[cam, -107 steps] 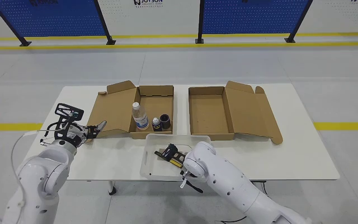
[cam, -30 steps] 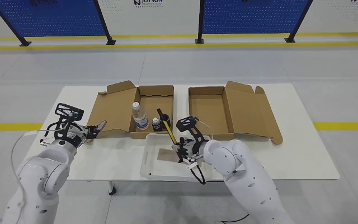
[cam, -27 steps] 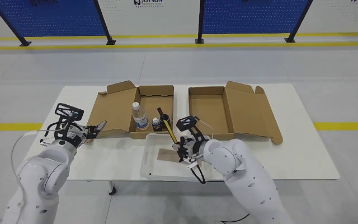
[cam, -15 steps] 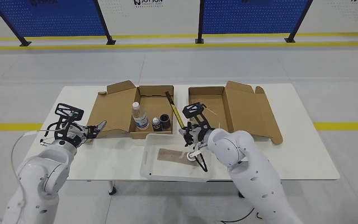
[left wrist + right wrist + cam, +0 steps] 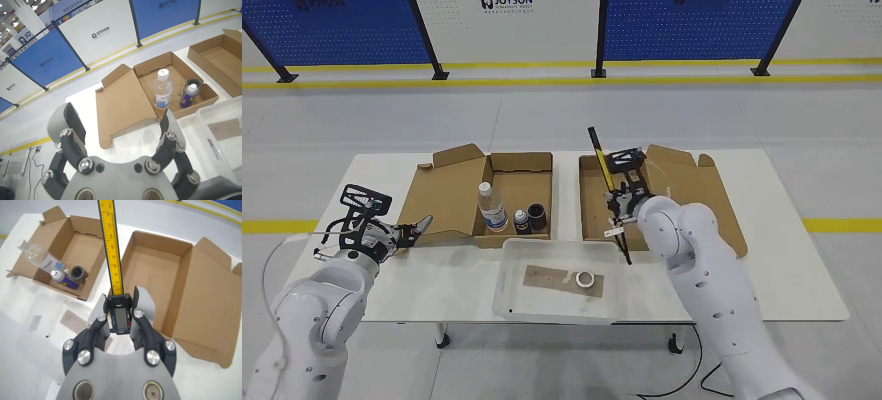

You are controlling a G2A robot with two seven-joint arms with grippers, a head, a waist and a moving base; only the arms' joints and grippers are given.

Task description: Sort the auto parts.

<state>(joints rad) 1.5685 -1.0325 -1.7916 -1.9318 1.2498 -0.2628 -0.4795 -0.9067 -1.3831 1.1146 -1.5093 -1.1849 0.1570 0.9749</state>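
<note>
The left-hand box and right-hand box are matt brown cardboard. The bottle is clear glossy plastic, the spray can shiny metal. Lower centre, the bin is smooth translucent plastic. The caliper has a black plastic housing; the right end effector shows brushed metal and shiny screws

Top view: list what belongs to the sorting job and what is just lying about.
Job: caliper in the right claw, filled box, empty box, bottle, spray can, dark cup, tray, small roll.
Lying about: blue barriers, floor cable.
</note>
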